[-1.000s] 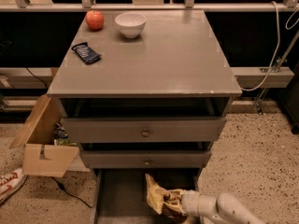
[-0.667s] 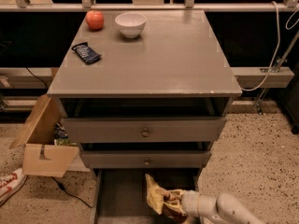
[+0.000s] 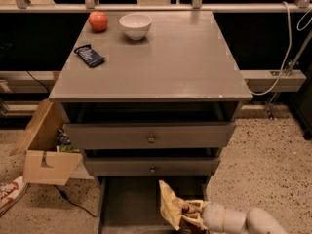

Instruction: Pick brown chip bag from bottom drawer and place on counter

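At the bottom centre of the frame, the gripper (image 3: 191,212) is pinching the brown chip bag (image 3: 169,204) by one edge, inside the open bottom drawer (image 3: 122,204). On the way up to the counter (image 3: 161,62), the bag is likely risking a snag under the middle drawer (image 3: 122,165) jutting above it, or a slip from so thin a hold.
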Controlling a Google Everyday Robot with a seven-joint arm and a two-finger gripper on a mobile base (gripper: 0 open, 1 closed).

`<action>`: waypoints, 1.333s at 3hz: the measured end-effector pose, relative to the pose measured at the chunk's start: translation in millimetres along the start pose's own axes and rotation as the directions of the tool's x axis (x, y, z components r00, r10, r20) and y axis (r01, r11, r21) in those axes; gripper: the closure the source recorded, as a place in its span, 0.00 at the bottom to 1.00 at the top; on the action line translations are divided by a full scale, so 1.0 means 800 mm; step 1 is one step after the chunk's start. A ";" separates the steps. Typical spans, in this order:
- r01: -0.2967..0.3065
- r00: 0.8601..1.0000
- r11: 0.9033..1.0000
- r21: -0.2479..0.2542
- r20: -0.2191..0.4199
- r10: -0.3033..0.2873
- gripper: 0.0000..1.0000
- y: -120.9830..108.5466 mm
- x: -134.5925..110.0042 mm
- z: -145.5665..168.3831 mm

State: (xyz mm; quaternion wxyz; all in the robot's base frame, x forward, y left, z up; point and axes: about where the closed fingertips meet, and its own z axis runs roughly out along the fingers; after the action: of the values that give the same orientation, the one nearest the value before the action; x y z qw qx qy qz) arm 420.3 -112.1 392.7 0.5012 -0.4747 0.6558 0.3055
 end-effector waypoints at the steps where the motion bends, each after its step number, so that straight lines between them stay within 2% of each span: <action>1: 0.042 0.999 0.998 0.037 0.011 -0.043 1.00 -0.001 -0.062 -0.058; 2: 0.064 0.998 0.994 0.084 0.010 -0.065 1.00 -0.020 -0.119 -0.113; 3: 0.097 0.995 0.988 0.121 -0.036 -0.093 1.00 -0.042 -0.175 -0.153; 4: 0.096 0.995 0.988 0.121 -0.037 -0.093 1.00 -0.042 -0.175 -0.153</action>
State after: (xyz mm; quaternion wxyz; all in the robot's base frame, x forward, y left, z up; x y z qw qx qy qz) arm 413.3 -187.4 566.2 0.5331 -0.4784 0.6577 0.2333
